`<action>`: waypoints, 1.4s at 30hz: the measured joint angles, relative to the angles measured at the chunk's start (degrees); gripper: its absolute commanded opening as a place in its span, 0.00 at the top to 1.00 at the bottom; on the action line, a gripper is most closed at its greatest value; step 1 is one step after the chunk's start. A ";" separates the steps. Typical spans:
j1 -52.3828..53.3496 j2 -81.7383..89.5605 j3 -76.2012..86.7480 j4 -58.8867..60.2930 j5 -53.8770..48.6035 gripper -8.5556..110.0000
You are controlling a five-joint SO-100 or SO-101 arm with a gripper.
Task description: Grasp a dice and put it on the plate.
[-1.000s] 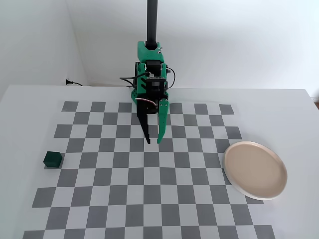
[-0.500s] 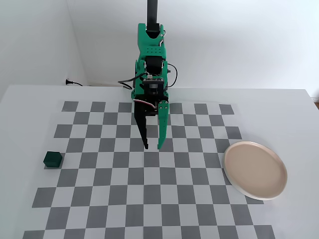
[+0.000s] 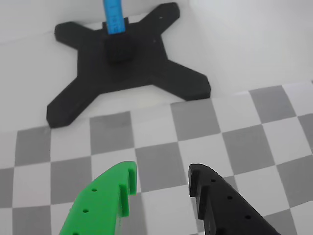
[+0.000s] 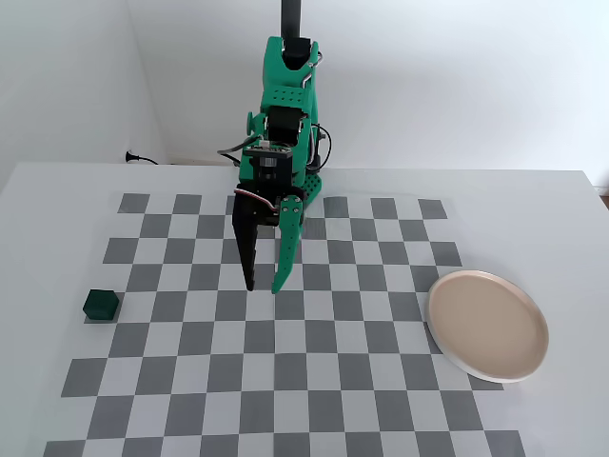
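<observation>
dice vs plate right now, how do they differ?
In the fixed view the dice is a small dark green cube; the plate is a large, round, shallow beige-pink dish with a paler rim. The dice sits at the board's left edge, the plate at its right edge, partly off the checkered area. Both rest on the table, apart from the open gripper, which hangs between them holding nothing.

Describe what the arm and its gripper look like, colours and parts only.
The arm is built of bright green printed parts around black motors, with thin black and light cables looping near its base and wrist. The gripper has two long tapered fingers, one black and one green. In the wrist view both fingers show small round holes and notched tips.
</observation>
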 measured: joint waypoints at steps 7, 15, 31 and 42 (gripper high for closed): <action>4.39 -4.57 -2.55 -1.85 0.00 0.86; 10.90 -12.83 -6.94 -3.43 0.70 0.86; 20.65 -25.05 -15.56 -6.94 1.93 0.86; 27.42 -34.98 -20.21 -9.93 2.55 0.86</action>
